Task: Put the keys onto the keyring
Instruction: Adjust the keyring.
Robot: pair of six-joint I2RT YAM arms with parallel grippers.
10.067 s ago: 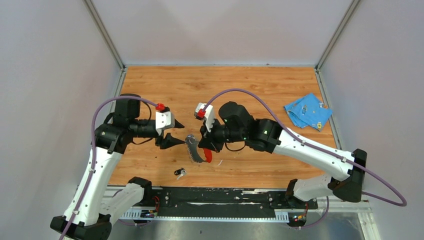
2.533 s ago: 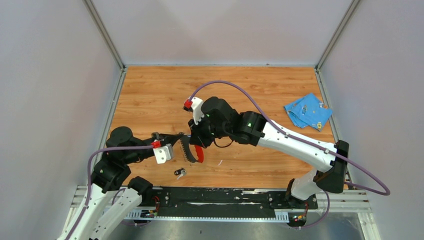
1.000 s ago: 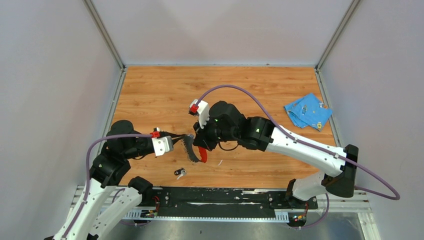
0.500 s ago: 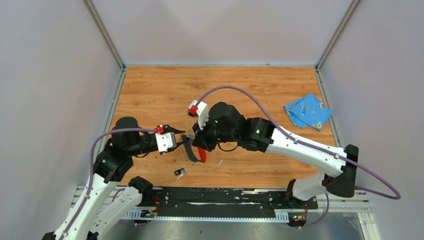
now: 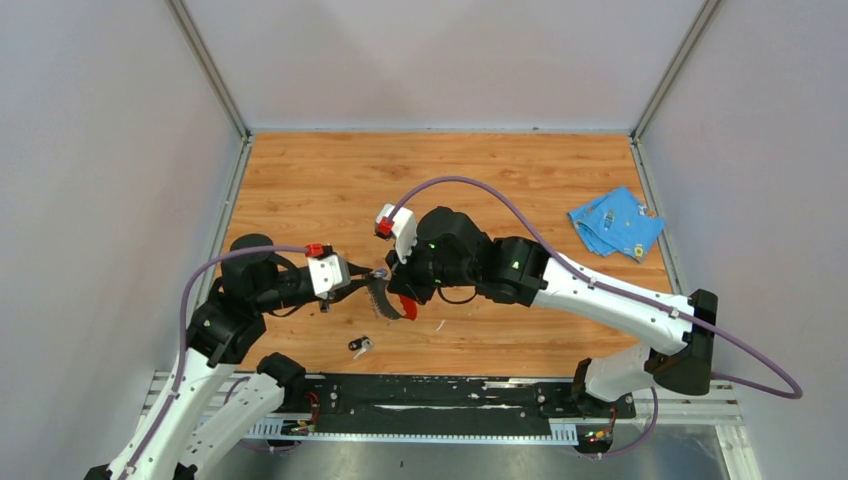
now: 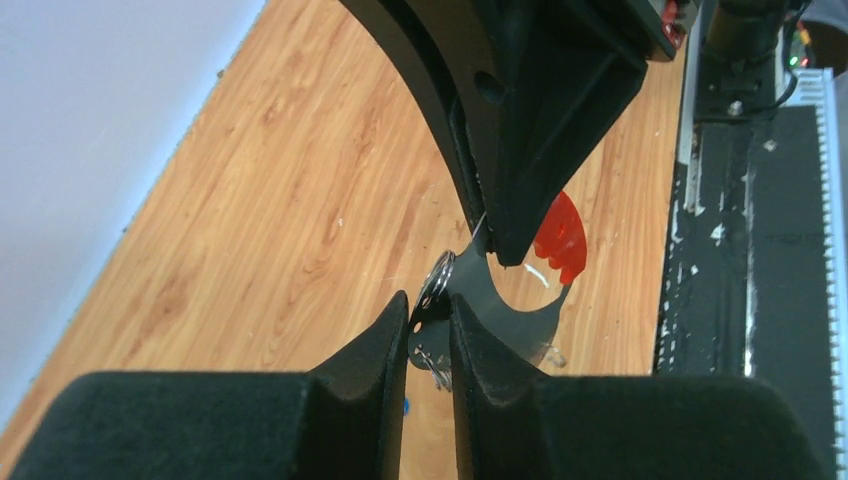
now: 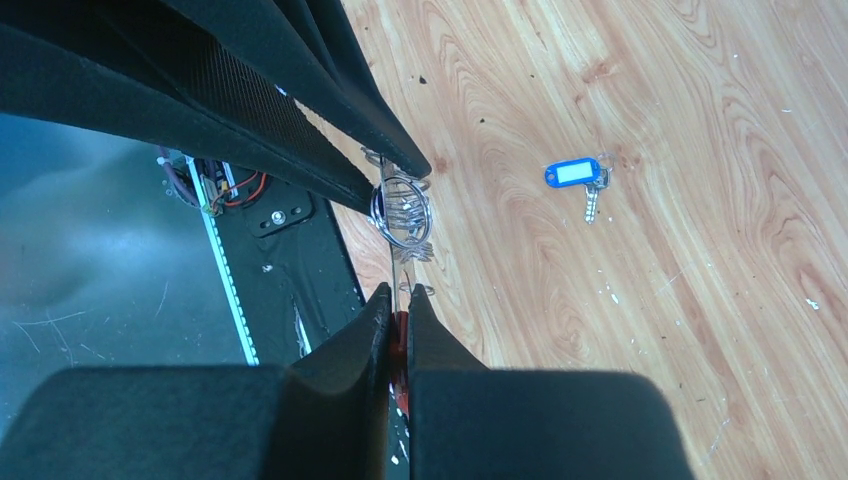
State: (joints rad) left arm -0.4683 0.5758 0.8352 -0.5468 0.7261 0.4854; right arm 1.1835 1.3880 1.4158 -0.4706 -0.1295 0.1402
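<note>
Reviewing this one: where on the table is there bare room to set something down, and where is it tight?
Free: the whole far strip of table, from the left edge to the blue cloth; also the near wood between the loose key and the right arm's base. Crowded: centre-front, where left gripper and right gripper meet at the keyring.

The top view looks down from high behind the near edge over the whole table [image 5: 300,180]. The wrist views look closely along the left tool [image 6: 428,310] and the right tool [image 7: 398,298], facing each other; all three share the keyring [image 5: 381,297].
</note>
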